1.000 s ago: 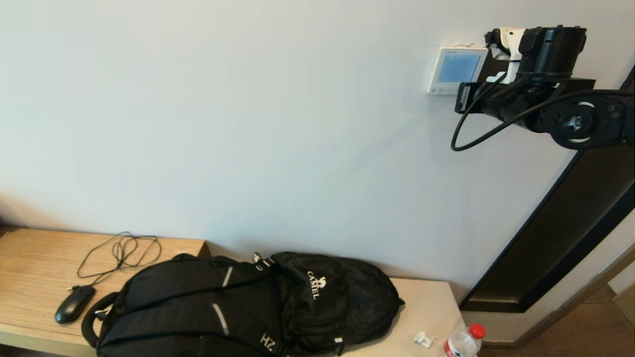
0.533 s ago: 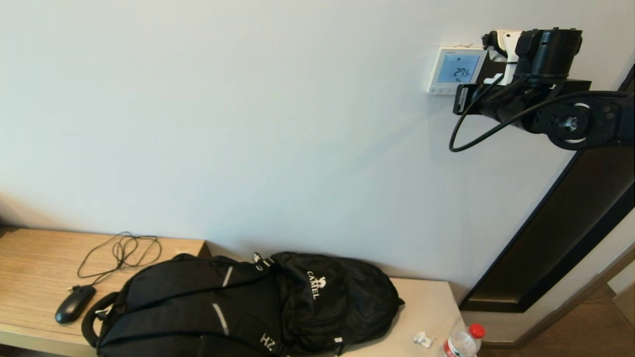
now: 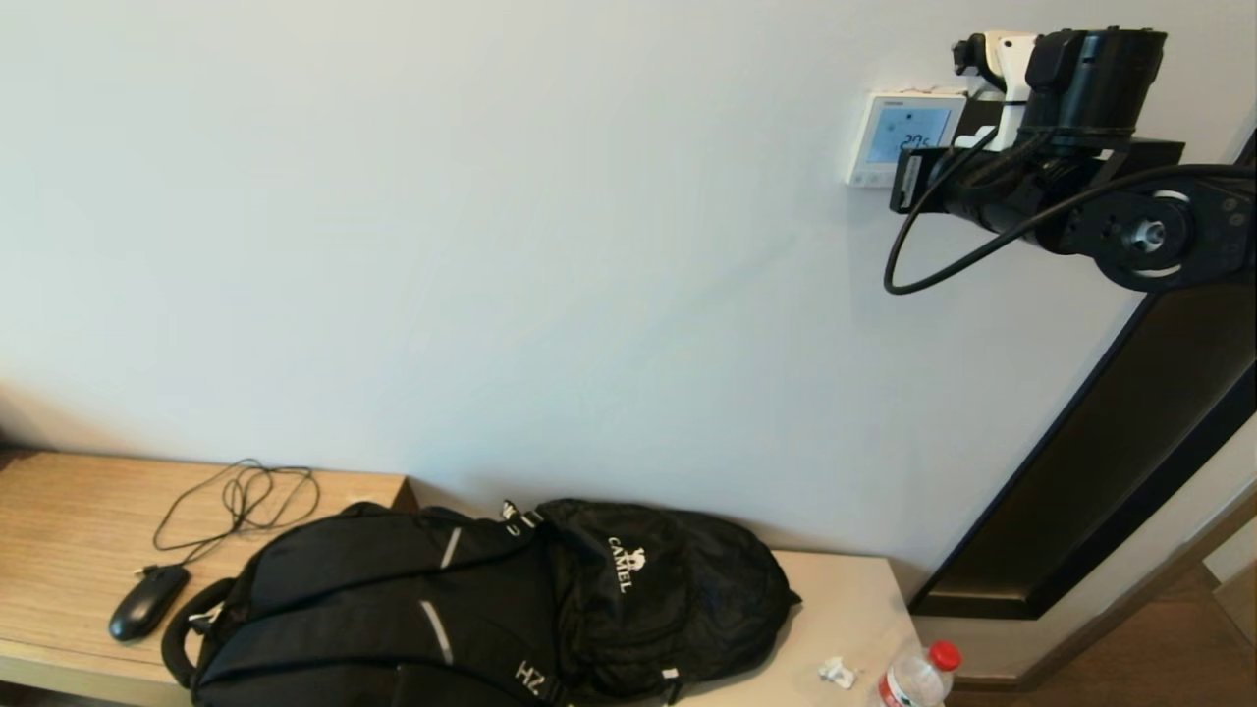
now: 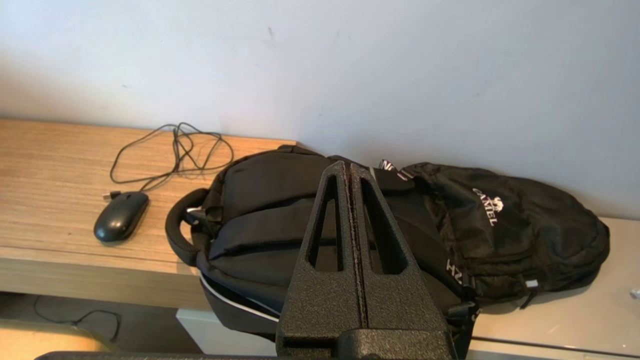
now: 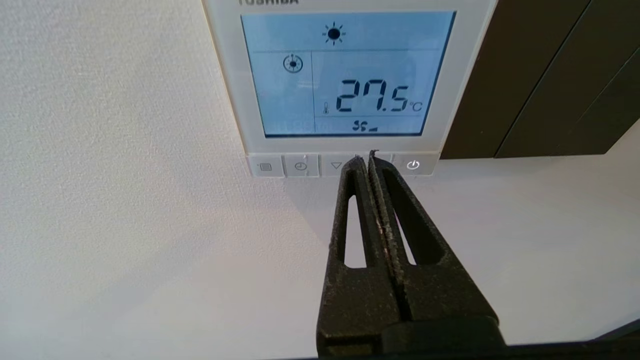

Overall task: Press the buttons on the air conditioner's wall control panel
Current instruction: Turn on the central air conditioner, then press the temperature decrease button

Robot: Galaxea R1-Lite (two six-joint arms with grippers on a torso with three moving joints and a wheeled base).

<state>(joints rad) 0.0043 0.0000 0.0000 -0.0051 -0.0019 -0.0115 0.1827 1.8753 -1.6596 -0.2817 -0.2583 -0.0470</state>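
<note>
Raised right hand point(image 5: 366, 156) meets Toshiba panel point(image 5: 345, 85) (27.5°C).

Head view: high up, looking forward and down at the wall; it takes in the control panel point(image 3: 905, 137) at upper right and the backpack point(image 3: 491, 604) on the surface point(image 3: 69, 520) below, all from well back.
Left wrist view: low, from behind the left tool point(image 4: 350, 175), facing the wall over the surface, near the backpack point(image 4: 400, 235) and mouse point(image 4: 121, 215).
Right wrist view: from behind the right tool point(image 5: 366, 160), very near the wall, filled by the control panel point(image 5: 345, 80).
Shared, head and left wrist: backpack, mouse point(image 3: 147, 602), surface.
Shared, head and right wrist: the control panel.
</note>
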